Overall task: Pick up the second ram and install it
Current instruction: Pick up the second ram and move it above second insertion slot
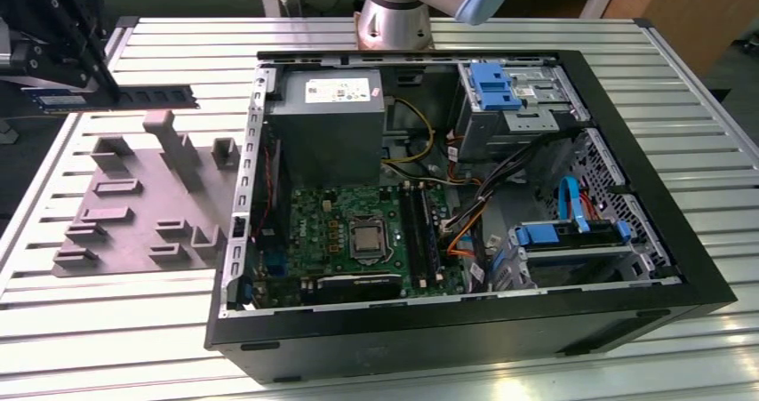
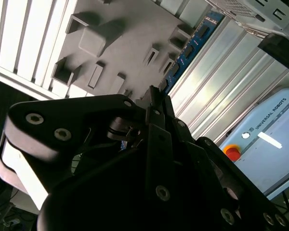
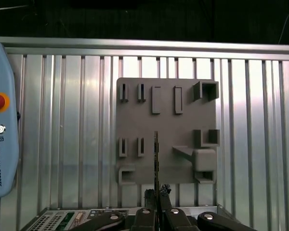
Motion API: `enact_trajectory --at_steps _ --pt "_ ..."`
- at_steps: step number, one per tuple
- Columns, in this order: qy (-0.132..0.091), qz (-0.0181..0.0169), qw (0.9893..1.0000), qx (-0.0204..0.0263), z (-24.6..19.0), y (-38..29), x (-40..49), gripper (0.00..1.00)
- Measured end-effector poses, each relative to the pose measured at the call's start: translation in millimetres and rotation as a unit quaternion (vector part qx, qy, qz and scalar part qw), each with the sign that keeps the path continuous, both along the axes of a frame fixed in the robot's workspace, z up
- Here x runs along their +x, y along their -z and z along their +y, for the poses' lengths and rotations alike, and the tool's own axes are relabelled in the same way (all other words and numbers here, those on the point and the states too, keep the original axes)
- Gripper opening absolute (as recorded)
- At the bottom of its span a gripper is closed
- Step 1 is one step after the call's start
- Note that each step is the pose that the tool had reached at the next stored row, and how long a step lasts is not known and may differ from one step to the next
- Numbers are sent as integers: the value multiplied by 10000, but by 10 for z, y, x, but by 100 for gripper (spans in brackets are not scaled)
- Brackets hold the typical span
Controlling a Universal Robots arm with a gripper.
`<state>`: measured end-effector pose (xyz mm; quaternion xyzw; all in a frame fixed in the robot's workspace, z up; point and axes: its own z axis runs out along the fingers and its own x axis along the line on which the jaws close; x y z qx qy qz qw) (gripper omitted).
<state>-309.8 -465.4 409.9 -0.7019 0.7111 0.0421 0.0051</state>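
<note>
While my gripper (image 1: 71, 88) hangs above the grey tray (image 1: 119, 214), it's clamped tight on the ram (image 1: 148, 96), stick level, off to the side of the case (image 1: 475, 330).

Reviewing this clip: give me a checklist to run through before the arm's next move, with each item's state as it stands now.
1. Second ram gripped: ok. The gripper is shut on it near the middle.
2. Ram clear of the grey fixture tray: ok. In the exterior view it hangs in the air above the tray.
3. Ram attitude: ok. It is roughly level in the exterior view and edge-on in the first wrist view.
4. Computer case open: ok. The motherboard slots are exposed.
5. Target slot empty and its latches open: cannot tell.
6. Cables clear of the slots: cannot tell. They lie close beside them.
</note>
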Motion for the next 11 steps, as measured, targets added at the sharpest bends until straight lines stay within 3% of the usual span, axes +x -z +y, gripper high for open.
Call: enact_trajectory --at_steps 11 --pt "0 0 10000 0 0 0 68 14"
